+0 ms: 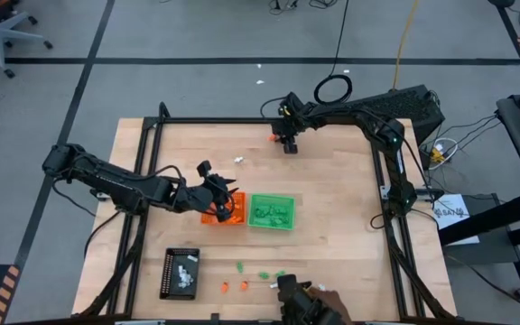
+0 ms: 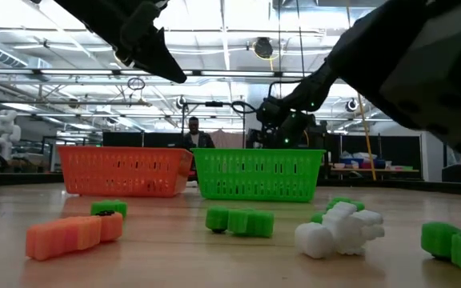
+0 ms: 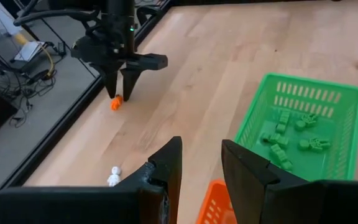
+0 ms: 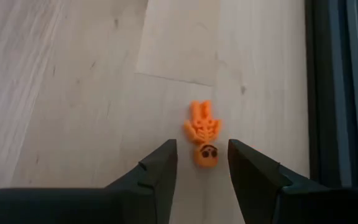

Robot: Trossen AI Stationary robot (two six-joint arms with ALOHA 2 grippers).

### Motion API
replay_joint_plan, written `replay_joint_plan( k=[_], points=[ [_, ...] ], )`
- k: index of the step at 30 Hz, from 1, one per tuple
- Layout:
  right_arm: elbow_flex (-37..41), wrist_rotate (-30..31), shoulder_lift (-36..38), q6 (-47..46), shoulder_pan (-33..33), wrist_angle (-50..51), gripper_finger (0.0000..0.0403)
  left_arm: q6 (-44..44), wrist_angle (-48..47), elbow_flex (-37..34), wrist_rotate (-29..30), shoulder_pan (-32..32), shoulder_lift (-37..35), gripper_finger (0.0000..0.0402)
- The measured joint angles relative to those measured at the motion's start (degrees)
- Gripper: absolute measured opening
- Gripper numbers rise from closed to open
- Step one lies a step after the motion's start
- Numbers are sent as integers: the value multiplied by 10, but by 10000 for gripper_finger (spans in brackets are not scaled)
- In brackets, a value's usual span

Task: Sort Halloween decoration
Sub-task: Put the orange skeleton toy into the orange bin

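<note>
The right end effector [image 4: 201, 163] hangs open just above the counter [image 4: 73, 74], its fingers on either side of a small orange figure [image 4: 202, 133] lying flat right ahead of the tips. It looks like light, stiff plastic, probably a little slick, so pinching across the narrow head end seems best. The left end effector [image 3: 201, 163] is open and empty over the orange basket [image 3: 213, 208].

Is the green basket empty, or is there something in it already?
Not empty. The green basket already holds several green trinkets lying on its floor, seen from the left wrist and from above.
</note>
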State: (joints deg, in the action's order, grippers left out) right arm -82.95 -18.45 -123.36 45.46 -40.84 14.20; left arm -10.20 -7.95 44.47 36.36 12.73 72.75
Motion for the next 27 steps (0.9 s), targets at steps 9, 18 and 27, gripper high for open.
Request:
replay_joint_plan(
  k=[9, 18, 27],
  points=[
    [-9, -13, -2, -28, -3, 18, 110, 0, -1, 0, 4, 0, 0, 111],
    [-9, -6, 2, -29, 5, 45, 13, 0, -5, 0, 4, 0, 0, 111],
    [-7, -11, 98, -44, 26, 183, 3, 0, -3, 0, 4, 0, 0, 111]
  ],
)
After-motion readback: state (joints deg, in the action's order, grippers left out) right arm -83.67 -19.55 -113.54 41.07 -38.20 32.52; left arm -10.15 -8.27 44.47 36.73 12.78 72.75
